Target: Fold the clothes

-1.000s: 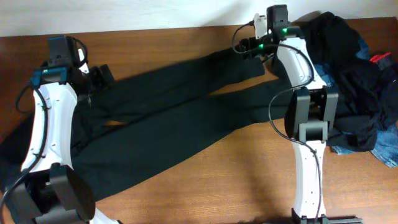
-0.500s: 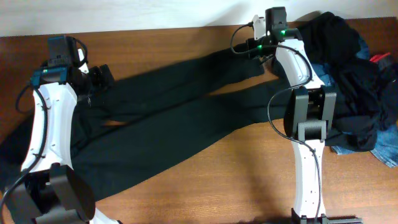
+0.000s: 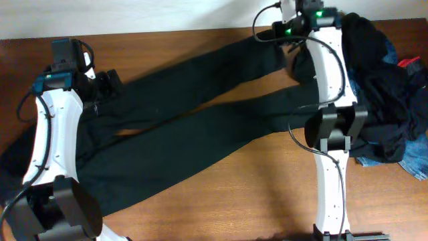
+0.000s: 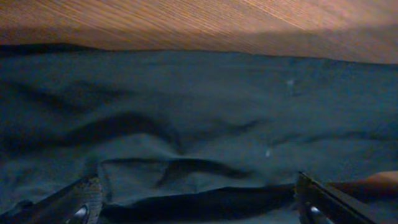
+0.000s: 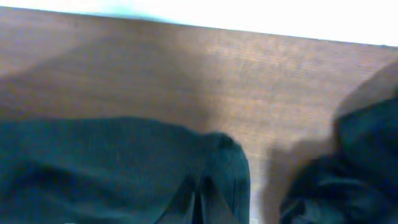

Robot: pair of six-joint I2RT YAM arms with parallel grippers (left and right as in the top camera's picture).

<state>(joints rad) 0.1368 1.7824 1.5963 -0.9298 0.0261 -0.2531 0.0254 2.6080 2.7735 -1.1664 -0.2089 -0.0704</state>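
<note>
Long black trousers (image 3: 200,114) lie spread across the wooden table from lower left to upper right. My right gripper (image 3: 279,39) is at the far end of the upper leg, shut on the hem. In the right wrist view, dark fabric (image 5: 112,162) bunches up into the gripper (image 5: 202,202), and its closed fingertips show at the bottom. My left gripper (image 3: 110,82) hangs open over the waist end. In the left wrist view its two fingertips (image 4: 81,202) stand far apart above creased fabric (image 4: 199,106), with a fold lying between them.
A heap of other clothes sits at the right edge: black garments (image 3: 378,80), blue denim (image 3: 416,161) and a bit of red (image 3: 409,62). The table's far edge (image 3: 167,32) meets a white wall. The heap (image 5: 354,168) lies close to the right of the held hem.
My right gripper has shut on the hem of the trouser leg and moved toward the far edge and right, drawing that leg straighter. The left arm has not moved.
</note>
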